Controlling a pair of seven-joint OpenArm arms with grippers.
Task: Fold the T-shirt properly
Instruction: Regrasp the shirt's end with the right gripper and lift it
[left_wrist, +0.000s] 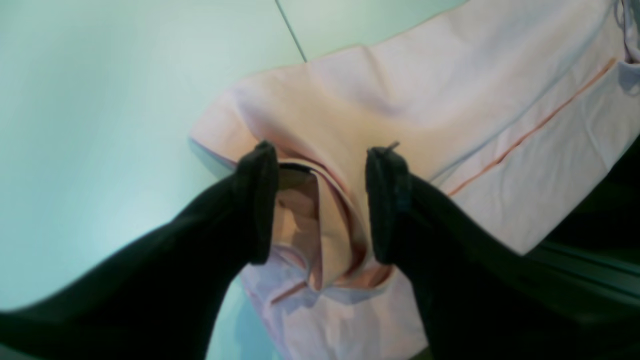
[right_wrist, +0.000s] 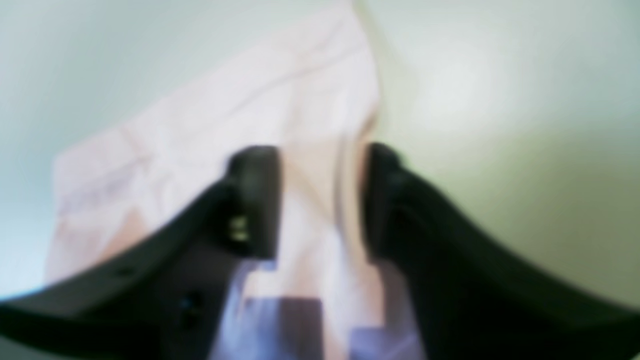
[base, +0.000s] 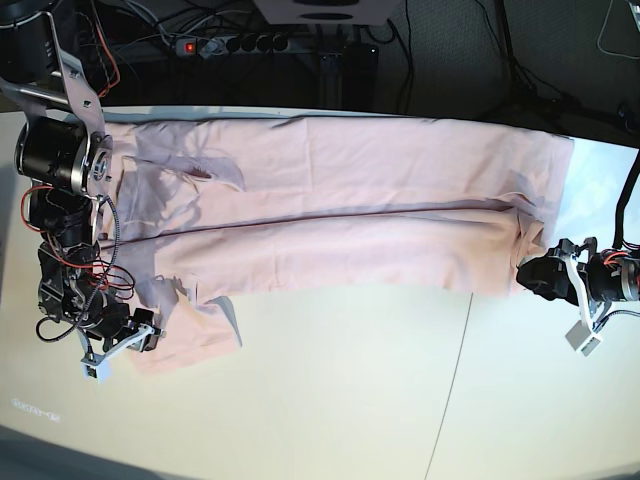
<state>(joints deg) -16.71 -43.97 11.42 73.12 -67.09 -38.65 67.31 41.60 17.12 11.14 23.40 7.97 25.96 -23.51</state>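
spanning t-shirt (base: 340, 215) (corners not yet pinched)

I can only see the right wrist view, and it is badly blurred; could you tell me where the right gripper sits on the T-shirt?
Observer: The base view shows the right gripper at a loose flap on the T-shirt's near corner.
Operator: And the left gripper, please?
Observer: The left gripper is at the shirt's opposite end, on its near edge.
Operator: Is it holding cloth?
Observer: In the left wrist view, a raised fold lies between its fingers; it is not yet pinched.
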